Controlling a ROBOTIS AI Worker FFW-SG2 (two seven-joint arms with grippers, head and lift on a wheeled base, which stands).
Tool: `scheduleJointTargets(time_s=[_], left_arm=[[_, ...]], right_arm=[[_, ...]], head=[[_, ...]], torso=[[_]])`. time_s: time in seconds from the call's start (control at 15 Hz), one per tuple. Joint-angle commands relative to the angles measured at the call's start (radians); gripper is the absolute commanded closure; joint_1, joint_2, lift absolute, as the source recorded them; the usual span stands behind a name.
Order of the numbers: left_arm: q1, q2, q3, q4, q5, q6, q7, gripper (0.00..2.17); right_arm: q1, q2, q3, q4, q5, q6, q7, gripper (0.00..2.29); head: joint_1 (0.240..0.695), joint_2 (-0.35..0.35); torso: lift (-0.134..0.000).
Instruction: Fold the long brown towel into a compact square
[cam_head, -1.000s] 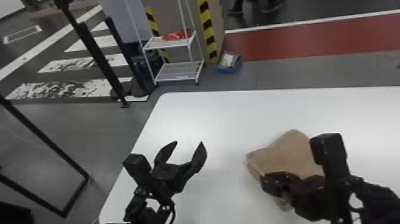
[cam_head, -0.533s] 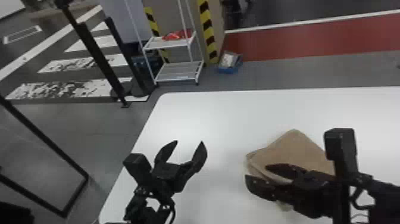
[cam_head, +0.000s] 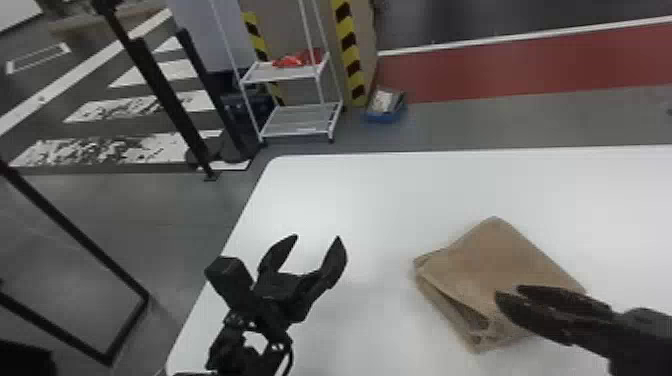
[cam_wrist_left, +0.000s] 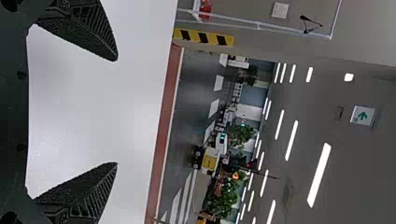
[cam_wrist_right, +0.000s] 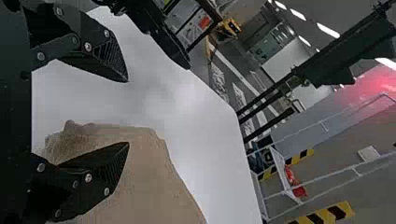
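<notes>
You have the light-brown cloth towel (cam_head: 500, 250) folded into a layered, roughly four-sided packet, lying flat on the smooth white bench (cam_head: 360, 200), right of the middle of the head view. One corner points toward the bench's far edge; along the near-left side, you can see the layers parting in a narrow gap, with a crumpled patch near the closest corner.

Your right claw (cam_head: 507, 292), with black fingers, comes in from the right and overlaps the towel's near-right part, blocking your view of some cloth there. Its fingers are spread: in the right wrist view, one (cam_wrist_right: 93, 182) overlaps the cloth, while the other (cam_wrist_right: 100, 53) shows against the bare bench. You cannot tell whether either touches the towel.

Your left claw (cam_head: 318, 237), also black, is well apart from the towel, over the bench's left part, its fingers spread wide.

Beyond the bench's far edge, you have a white metal shelf rack (cam_head: 300, 122) with a red item (cam_head: 295, 61) on its upper shelf. Yellow-and-black striped strips (cam_head: 348, 50) stand behind it, and a blue tray (cam_head: 385, 117) sits on the floor to its right. To the rack's left, you see slim black posts (cam_head: 165, 95).
</notes>
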Motion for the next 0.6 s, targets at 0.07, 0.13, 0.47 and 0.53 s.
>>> scheduleJointTargets(time_s=[0.07, 0.13, 0.47, 0.53], left_arm=[[-0.007, 0.003, -0.006, 0.001, 0.001, 0.0, 0.0, 0.08], [-0.008, 0.003, -0.006, 0.002, 0.001, 0.0, 0.0, 0.08], [-0.004, 0.003, -0.005, 0.004, 0.001, 0.0, 0.0, 0.08], [-0.002, 0.003, -0.002, 0.004, 0.001, 0.0, 0.0, 0.08]], right_arm=[[0.028, -0.003, -0.17, -0.046, -0.002, 0.08, 0.009, 1.96], [0.022, -0.004, -0.189, -0.038, 0.017, 0.116, 0.009, 1.96], [-0.088, -0.004, -0.129, 0.094, 0.182, 0.245, 0.003, 2.11], [-0.119, -0.003, -0.103, 0.129, 0.215, 0.254, -0.003, 2.11]], head=[[0.695, 0.291], [0.695, 0.267], [0.695, 0.171], [0.695, 0.171]], torso=[[-0.117], [-0.117], [-0.117], [-0.117]])
